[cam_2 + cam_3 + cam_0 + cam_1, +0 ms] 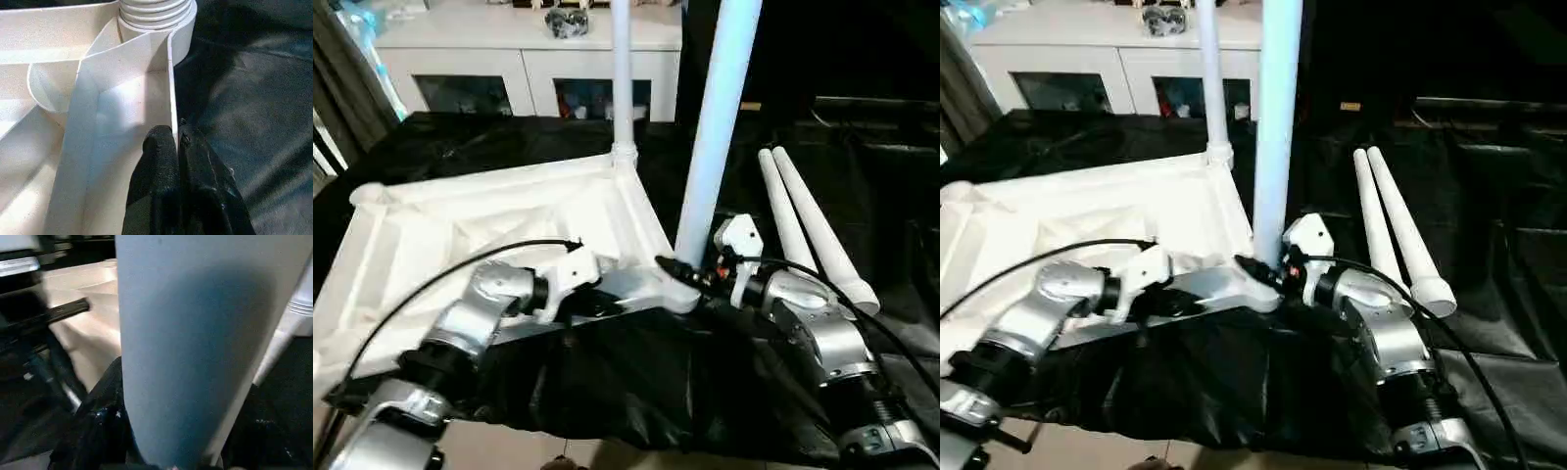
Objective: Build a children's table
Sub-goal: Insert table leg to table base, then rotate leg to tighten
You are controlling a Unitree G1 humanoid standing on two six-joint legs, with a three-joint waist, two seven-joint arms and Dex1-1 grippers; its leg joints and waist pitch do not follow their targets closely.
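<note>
White plastic makes up the tabletop (460, 235), which lies upside down on a black cloth (636, 392), its ribbed underside facing up and its raised rim running round the edge. Behind it stands a white cabinet (524, 59) with glass doors.

One long tapered leg (623, 78) stands upright in the round socket at the far corner, beyond both grippers. A second leg (717, 127), looking pale blue in the light, rises steeply from the near corner socket, leaning slightly to the right at its top. The right gripper (690, 274) is clamped on this leg just above the socket; in the right wrist view the leg (195, 342) sits between the black fingers (105, 421), which hug its sides.

Two spare legs (808, 230) lie side by side on the cloth, closest at their far ends, just beyond and to the right of the right gripper, their wider ends nearest the robot.

The left gripper (177, 142) pinches the near rim of the tabletop, one finger inside the wall and one outside, a little to the left of the corner socket. In the left wrist view a threaded, ridged socket collar (156, 12) shows ahead of those fingertips.
</note>
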